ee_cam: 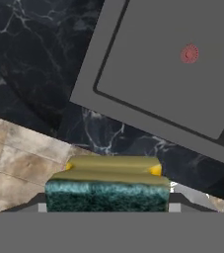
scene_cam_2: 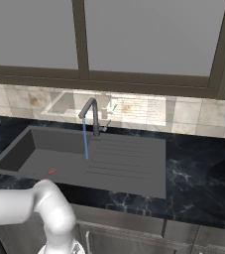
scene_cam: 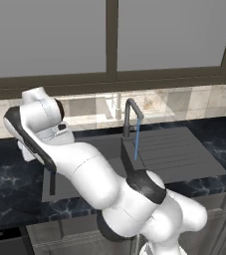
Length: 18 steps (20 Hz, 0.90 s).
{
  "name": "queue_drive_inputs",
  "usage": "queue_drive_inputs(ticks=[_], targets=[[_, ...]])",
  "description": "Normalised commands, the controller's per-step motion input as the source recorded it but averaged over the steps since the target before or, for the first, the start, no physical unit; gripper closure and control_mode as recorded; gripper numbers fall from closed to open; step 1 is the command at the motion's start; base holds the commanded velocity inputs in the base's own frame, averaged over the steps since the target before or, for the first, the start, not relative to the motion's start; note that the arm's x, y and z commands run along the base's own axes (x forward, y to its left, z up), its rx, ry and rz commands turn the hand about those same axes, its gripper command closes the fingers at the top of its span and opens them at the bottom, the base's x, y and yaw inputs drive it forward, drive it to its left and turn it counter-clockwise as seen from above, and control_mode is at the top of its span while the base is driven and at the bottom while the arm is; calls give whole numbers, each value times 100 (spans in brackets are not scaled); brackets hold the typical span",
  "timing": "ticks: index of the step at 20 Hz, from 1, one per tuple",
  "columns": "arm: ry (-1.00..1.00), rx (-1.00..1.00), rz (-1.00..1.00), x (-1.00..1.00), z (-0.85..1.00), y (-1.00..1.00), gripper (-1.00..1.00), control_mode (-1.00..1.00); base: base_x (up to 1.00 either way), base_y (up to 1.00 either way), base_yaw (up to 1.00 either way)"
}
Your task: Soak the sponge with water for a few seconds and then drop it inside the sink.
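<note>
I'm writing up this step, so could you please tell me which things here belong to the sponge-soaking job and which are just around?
Belongs to the job:
sponge, at the pincer
water running from the faucet
sink with red drain mark

Just around:
black marbled countertop
window
tiled wall

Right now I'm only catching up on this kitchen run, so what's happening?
The white arm has the sponge in its gripper, held over the black countertop beside the sink. Water is running from the faucet into the basin. The sponge isn't under the stream yet, so soaking hasn't begun.
</note>
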Motion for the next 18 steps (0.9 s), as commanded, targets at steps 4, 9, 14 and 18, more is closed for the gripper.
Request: queue_drive_inputs(ticks=[4, 9, 14, 18], targets=[[-4, 0, 0, 0, 0, -64, 100, -100, 0, 0, 0], [-4, 0, -1, 0, 0, -65, 100, -100, 0, 0, 0], [-2, 0, -5, 8, 0, -65, 100, -100, 0, 0, 0], [-2, 0, -8, 9, 0, -65, 100, -100, 0, 0, 0]])
